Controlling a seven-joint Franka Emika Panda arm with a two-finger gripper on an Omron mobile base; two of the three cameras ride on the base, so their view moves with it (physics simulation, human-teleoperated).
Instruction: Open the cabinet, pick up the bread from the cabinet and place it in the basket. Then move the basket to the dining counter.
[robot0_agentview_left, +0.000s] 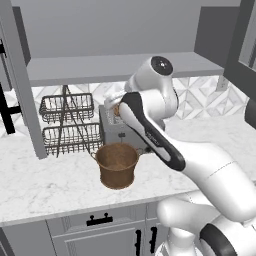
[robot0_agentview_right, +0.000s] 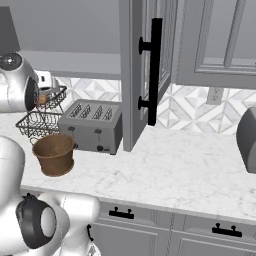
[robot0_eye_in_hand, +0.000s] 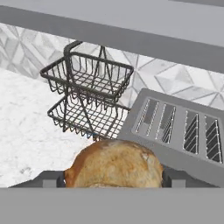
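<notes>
The tool (robot0_eye_in_hand: 113, 181) is clamped on the tan-orange rounded bread (robot0_eye_in_hand: 114, 164) above the grey toaster (robot0_eye_in_hand: 183, 131); released here, it would miss the brown woven basket (robot0_agentview_left: 117, 164).

A white grey-veined marble countertop (robot0_agentview_right: 175, 170) is running along a wall tiled in pale geometric relief (robot0_agentview_right: 195, 107), with a wall outlet (robot0_agentview_right: 215, 95) sitting in it. Grey base cabinets (robot0_agentview_right: 165, 232) with short black handles are standing beneath. A silver four-slot toaster (robot0_agentview_right: 92, 125) is sitting just beside a two-tier dark wire rack (robot0_agentview_left: 67, 122).
</notes>
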